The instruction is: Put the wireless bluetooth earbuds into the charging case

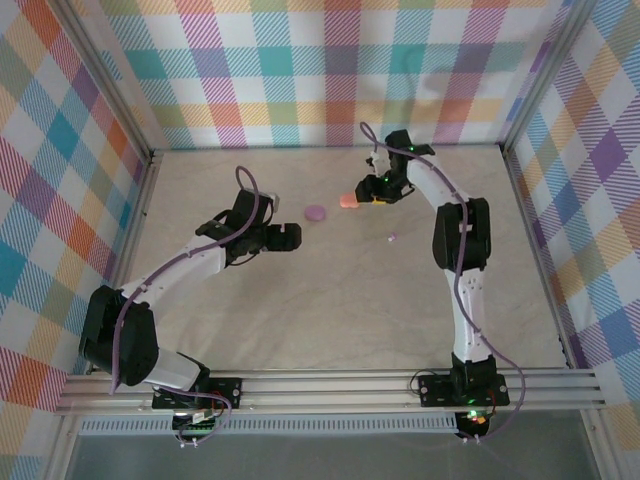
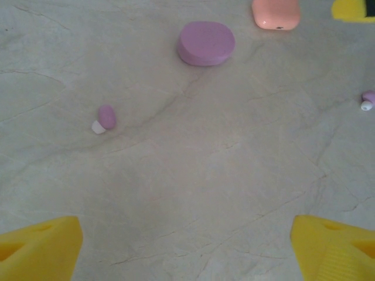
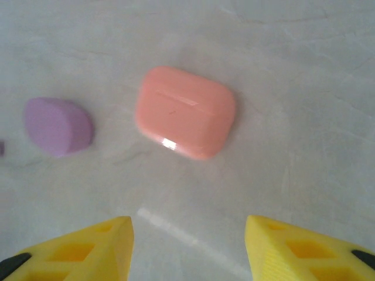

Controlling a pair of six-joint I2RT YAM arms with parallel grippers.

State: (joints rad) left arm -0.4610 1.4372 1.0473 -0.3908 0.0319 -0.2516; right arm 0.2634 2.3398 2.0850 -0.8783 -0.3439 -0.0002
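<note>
Left end effector [image 2: 187, 253]: fingers wide apart, empty. Purple earbud [image 2: 104, 118] on bench [image 2: 205, 193] left of centre, second earbud [image 2: 368, 100] at right edge. Right end effector [image 3: 187, 249]: fingers apart, empty; pink case [image 3: 184, 111] centre, untouched.

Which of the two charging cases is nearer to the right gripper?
The orange-pink case, lying straight ahead of the right gripper, between the lines of its fingers; the purple case lies farther off to one side.
</note>
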